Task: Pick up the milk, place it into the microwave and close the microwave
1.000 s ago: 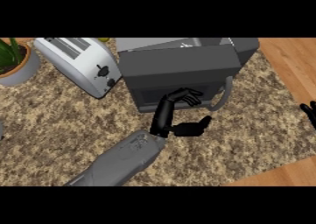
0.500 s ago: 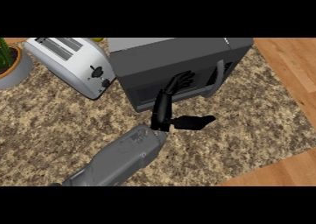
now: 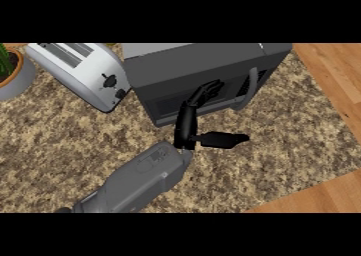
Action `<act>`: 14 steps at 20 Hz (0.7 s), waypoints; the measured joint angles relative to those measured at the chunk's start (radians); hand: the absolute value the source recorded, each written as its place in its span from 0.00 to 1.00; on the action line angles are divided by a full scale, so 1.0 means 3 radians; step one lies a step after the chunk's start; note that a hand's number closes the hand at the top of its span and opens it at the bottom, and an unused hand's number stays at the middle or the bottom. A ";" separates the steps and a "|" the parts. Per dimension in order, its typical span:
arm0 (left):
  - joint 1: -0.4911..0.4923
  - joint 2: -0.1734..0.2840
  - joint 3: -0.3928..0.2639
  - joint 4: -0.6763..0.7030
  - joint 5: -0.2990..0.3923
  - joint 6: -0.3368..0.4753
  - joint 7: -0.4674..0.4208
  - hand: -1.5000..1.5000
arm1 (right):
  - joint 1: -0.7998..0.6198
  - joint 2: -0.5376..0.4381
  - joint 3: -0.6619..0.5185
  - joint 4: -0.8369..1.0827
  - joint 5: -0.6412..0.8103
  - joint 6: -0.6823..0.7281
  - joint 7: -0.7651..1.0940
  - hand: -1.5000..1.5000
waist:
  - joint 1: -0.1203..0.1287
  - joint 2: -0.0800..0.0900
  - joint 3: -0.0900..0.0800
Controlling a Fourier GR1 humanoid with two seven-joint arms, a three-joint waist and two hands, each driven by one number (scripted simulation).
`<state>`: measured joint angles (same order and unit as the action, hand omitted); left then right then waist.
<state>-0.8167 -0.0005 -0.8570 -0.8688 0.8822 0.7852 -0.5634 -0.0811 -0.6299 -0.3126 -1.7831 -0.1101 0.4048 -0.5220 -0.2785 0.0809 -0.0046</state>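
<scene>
Left hand: we see our left hand point(image 3: 189, 124) with its fingers point(image 3: 205, 92) bent and their tips against the microwave door; the thumb sticks out to the right.
Right hand: we cannot see it.
Microwave point(image 3: 194, 67): its dark door point(image 3: 184, 80) looks shut, with a grey handle point(image 3: 250, 90) on its right side.
Milk: we cannot see it anywhere.
Toaster point(image 3: 83, 72): it lies just left of the microwave.
Plant pot point(image 3: 9, 75): it stands at the far left edge.
Table point(image 3: 57, 145): speckled brown stone, with wood floor point(image 3: 338, 75) to the right.
</scene>
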 measured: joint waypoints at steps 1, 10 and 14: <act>-0.0006 0.0000 -0.0005 0.0005 0.0022 -0.0006 -0.0023 0.00 | -0.0026 -0.0008 -0.0006 0.0011 0.0004 -0.0008 0.0007 1.00 | 0.0006 0.0005 0.0000; -0.0045 0.0000 -0.0042 0.0039 0.0178 -0.0012 -0.0187 0.00 | -0.0197 -0.0066 -0.0005 0.0109 0.0044 -0.0034 0.0044 1.00 | 0.0011 0.0030 0.0008; -0.0084 0.0000 -0.0084 0.0036 0.0234 -0.0038 -0.0225 0.00 | -0.0199 0.0225 0.0134 0.0299 -0.0380 0.0115 0.0104 0.00 | 0.0047 0.0058 0.0023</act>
<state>-0.8420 -0.0006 -0.8821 -0.8580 0.9526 0.7736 -0.6310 -0.1409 -0.5625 -0.2723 -1.6935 -0.2240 0.4393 -0.4910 -0.2643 0.0984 0.0023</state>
